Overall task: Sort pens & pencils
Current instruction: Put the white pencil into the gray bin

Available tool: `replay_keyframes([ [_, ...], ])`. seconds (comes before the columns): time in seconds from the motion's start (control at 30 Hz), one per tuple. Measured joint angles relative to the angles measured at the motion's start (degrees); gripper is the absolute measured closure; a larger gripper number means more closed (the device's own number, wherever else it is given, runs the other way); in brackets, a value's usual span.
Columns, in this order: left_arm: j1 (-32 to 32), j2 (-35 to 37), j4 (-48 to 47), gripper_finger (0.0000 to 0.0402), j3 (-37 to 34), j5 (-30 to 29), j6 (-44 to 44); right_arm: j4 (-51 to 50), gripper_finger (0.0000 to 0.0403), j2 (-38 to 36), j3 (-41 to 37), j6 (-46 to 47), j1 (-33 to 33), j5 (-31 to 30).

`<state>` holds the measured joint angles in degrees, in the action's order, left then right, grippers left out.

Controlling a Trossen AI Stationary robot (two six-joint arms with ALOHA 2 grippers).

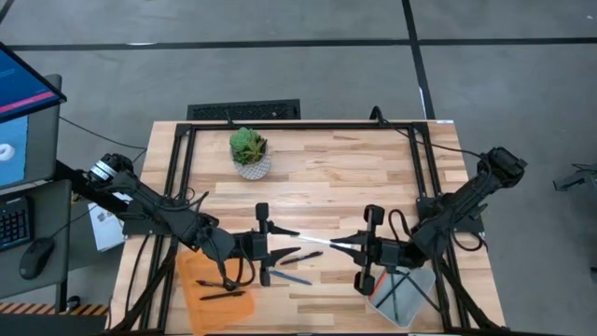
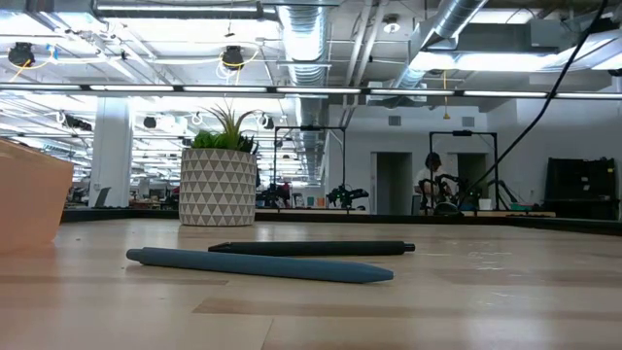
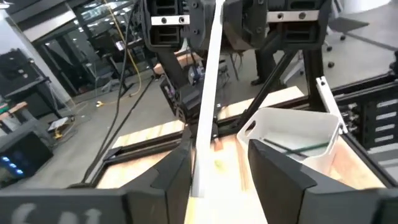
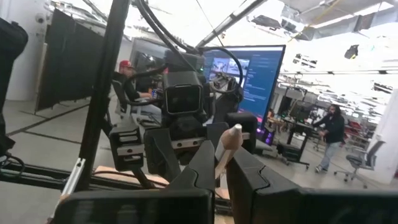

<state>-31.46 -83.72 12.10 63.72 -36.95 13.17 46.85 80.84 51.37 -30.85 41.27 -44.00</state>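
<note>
A white pencil (image 1: 322,242) hangs level above the table between my two grippers. My right gripper (image 1: 349,245) is shut on one end of it. My left gripper (image 1: 280,245) stands open with the pencil's other end (image 3: 200,155) between its fingers. A black pen (image 2: 311,248) and a blue pen (image 2: 262,264) lie flat on the wood below. An orange tray (image 1: 207,297) at the near left holds black pens. A white bin (image 3: 292,134) at the near right holds green pencils. My right gripper pinches the white pencil just behind its pale tip (image 4: 227,144) between its two fingers, coming level from the table's right side and lying along the pencil. The pencil is clear of the table. My left gripper: whether the finger (image 3: 177,171) beside the pencil touches it, I cannot tell.
A potted plant (image 1: 250,152) stands at the far middle of the table. A black frame (image 1: 177,177) runs along the table's sides. People and a lit screen (image 4: 249,81) show in the room beyond.
</note>
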Motion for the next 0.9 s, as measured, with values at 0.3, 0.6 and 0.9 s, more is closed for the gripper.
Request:
replay_keyframes([
  [0.3,0.2,-0.02,-13.17,0.0251,-0.01,-1.74,-8.09,-1.18,0.0366,-0.07,0.0,0.28,4.53,-7.64],
  [0.6,-0.24,-0.02,-18.58,0.0251,-0.02,-2.08,-17.29,-1.48,0.0366,-0.31,0.0,1.44,14.4,-25.14],
  [0.9,-0.74,-0.02,-20.37,0.0251,-0.02,-2.1,-21.42,-6.56,0.0366,0.13,0.0,20.91,30.77,-40.38],
])
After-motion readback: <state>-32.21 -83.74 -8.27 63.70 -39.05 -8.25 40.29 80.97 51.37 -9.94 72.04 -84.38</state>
